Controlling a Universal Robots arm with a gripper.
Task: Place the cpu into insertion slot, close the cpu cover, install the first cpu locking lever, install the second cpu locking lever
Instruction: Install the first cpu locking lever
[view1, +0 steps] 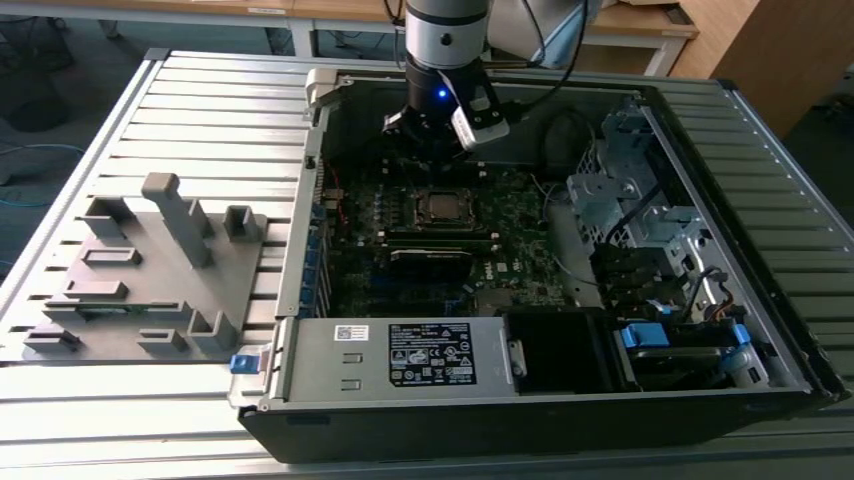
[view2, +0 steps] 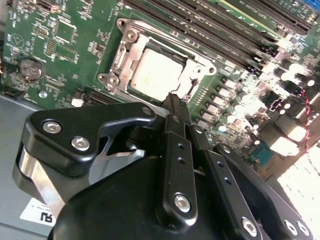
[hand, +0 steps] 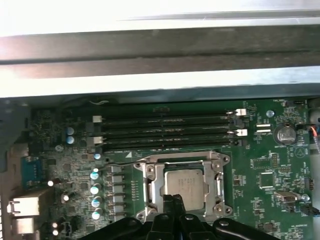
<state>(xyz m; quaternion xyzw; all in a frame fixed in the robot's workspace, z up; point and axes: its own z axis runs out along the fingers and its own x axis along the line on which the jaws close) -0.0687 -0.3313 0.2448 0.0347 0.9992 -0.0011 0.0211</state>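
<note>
Black gripper (view2: 175, 100), pinched closed, hovers near cpu (view2: 157, 75).

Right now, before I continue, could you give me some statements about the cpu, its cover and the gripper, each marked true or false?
1. The cpu lies in the insertion slot. True.
2. The cpu cover stands raised upright. False: it lies flat, framing the cpu.
3. The gripper carries the cpu in the air. False: its fingers are shut without the cpu, with the tips at the socket's edge.
4. Long black memory slots run beside the socket. True.
5. A grey fixture plate lies at the exterior view's left of the motherboard. True.
</note>
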